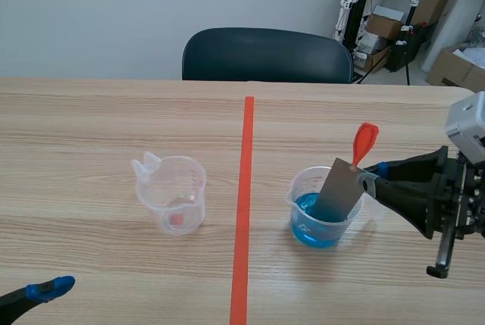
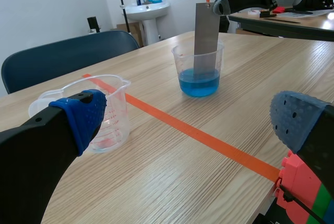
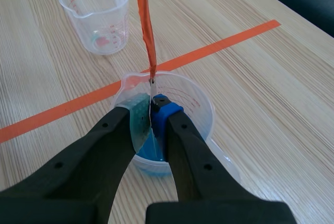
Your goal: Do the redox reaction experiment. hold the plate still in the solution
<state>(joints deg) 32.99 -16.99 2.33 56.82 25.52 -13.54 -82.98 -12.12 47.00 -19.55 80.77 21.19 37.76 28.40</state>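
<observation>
Fingers of the right gripper point(image 3: 152, 108) are squeezed shut on the top edge of the plate point(image 1: 339, 189), with the blue pads pressed on its two flat sides. The plate is thin, grey and shiny. An orange strip point(image 1: 364, 143) sticks up from its top corner. The plate stands in the clear cup point(image 1: 297, 202) on the right side of the desk point(image 1: 91, 113), and its lower end sits down in the blue solution point(image 2: 198, 84). In the scene view it leans a little toward the gripper, and it seems to rest near the cup's rim.

The left gripper point(image 2: 190, 117) is low at the near edge of the desk, far from the cup. Its fingers are wide apart and hold nothing. Ahead of it, on the same side of the orange line, stands the empty cup point(image 1: 189, 181) with a small red spot at its bottom.

The step in hand looks like waiting with the plate in the blue water. To do it well, the right arm should not shake, lift or tip. The grip should be firm, because the plate is thin and smooth and could slip or swing. The plate should not push hard on the rim, or the light cup may slide or fall over and spill. The lower end should be under the blue water the whole time. The left arm is best left far away, so it cannot bump anything.
</observation>
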